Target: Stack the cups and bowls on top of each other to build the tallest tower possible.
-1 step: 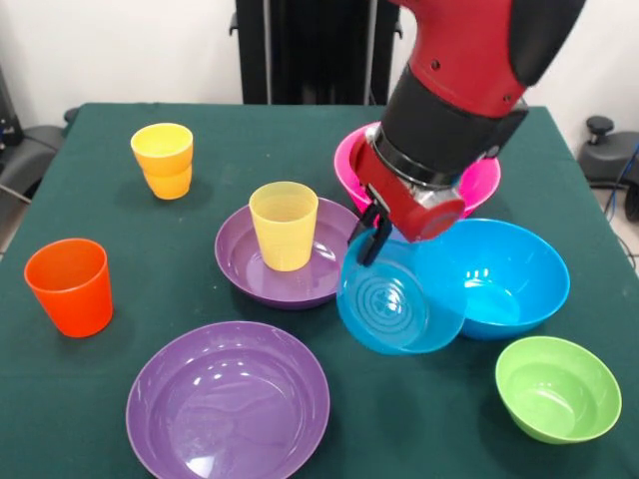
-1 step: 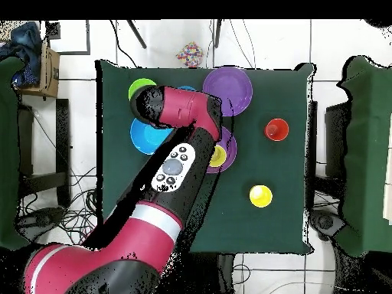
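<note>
Across the green table [image 1: 120, 399] my red and black arm [image 1: 469, 60] comes down over the right half, hiding most of the big pink bowl [image 1: 349, 165] behind it. Just in front of that sits the big blue bowl [image 1: 509, 274], upright on the cloth. At the near edge on the left lies one wide purple bowl [image 1: 228, 401], empty; the second purple bowl [image 1: 240, 264] sits behind it toward the middle and carries the pale yellow cup [image 1: 285, 225] standing upright inside it.

My gripper [image 1: 374, 238] hangs between that second purple bowl and the big blue bowl, and it is clamped on the rim of the small blue bowl [image 1: 384, 299]. This bowl hangs directly below my fingers, tipped steeply so its inside with the ringed bottom faces the front camera; its right side overlaps the big blue bowl's left rim, though I cannot tell whether the two touch.

On the near right, well apart from my gripper, stands the small green bowl [image 1: 557, 387], upright and empty. Far left, the orange cup [image 1: 70, 286] stands alone near the table edge. Behind it, toward the far left corner, a single amber-yellow cup stands alone.

From overhead my arm covers most of the bowls; the orange cup [image 2: 276, 129] and the amber-yellow cup [image 2: 260, 196] show clear of it.
</note>
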